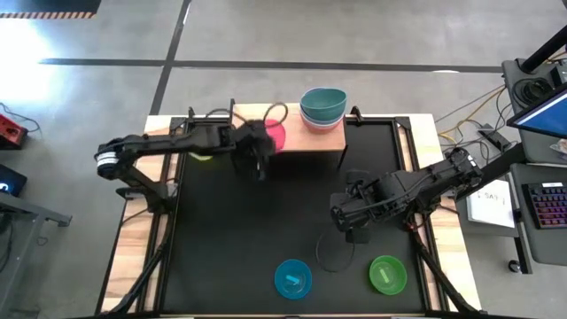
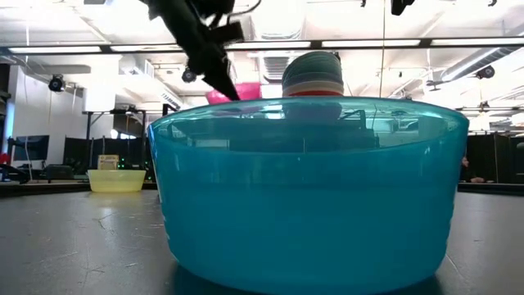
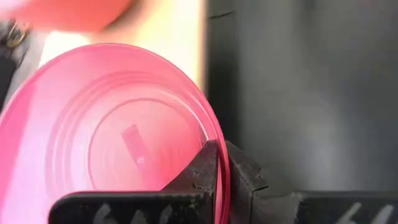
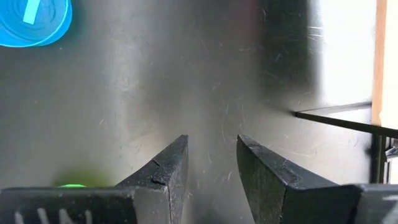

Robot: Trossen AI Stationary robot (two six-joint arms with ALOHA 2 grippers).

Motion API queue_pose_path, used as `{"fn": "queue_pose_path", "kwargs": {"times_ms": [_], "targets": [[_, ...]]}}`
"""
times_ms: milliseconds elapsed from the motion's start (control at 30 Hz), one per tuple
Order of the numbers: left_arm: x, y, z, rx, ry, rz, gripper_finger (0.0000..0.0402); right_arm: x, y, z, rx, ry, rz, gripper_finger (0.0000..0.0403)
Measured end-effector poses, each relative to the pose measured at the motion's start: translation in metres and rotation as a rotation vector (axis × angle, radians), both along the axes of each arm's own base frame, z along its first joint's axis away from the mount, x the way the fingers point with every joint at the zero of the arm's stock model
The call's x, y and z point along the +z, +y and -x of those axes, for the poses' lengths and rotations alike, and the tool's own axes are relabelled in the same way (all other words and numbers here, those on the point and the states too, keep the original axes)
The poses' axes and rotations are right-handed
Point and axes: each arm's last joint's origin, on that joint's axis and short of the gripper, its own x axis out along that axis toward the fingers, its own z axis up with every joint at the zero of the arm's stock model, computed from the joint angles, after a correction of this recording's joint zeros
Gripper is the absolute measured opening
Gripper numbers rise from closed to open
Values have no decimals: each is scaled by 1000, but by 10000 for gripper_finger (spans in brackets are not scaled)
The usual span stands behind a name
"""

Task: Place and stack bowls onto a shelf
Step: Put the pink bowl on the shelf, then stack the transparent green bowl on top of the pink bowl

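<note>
Black desk [image 1: 266, 230] fills the middle. Left fingers [image 3: 214, 171] are clamped on the rim of the magenta bowl [image 3: 112, 137], glossy and empty, at the shelf [image 1: 306, 142] beside a teal-topped stack [image 1: 322, 108]. Right fingers [image 4: 211, 165] stand apart, empty, above bare desk near blue [image 1: 293, 278] and green [image 1: 387, 274] bowls.

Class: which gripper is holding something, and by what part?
The left gripper pinches the magenta bowl by its rim. The right gripper is open, holding nothing.
</note>
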Motion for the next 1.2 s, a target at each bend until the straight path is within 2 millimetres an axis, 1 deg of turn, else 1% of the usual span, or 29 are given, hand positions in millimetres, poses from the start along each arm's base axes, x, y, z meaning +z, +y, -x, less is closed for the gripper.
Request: {"fn": "queue_pose_path", "kwargs": {"times_ms": [133,267,367,633,733,1033,1133,1200], "targets": [[-1,25,6,52,-14,19,0,0,0,0,-1,-1,0,123],[-2,39,10,71,-28,46,0,0,0,0,-1,-1,0,123],[-2,43,12,86,-27,43,0,0,0,0,-1,-2,0,123],[-1,45,13,76,-25,23,2,0,0,-1,-1,-10,-2,123],[-1,47,14,99,-17,5,18,0,0,-2,-1,-17,-5,123],[0,50,14,125,-29,-25,95,0,0,-2,-3,-19,-7,123],[5,49,14,118,-55,-36,112,0,1,-2,-18,-19,-17,123],[13,44,13,106,-56,-35,118,0,1,-1,-30,-15,-34,123]]}}
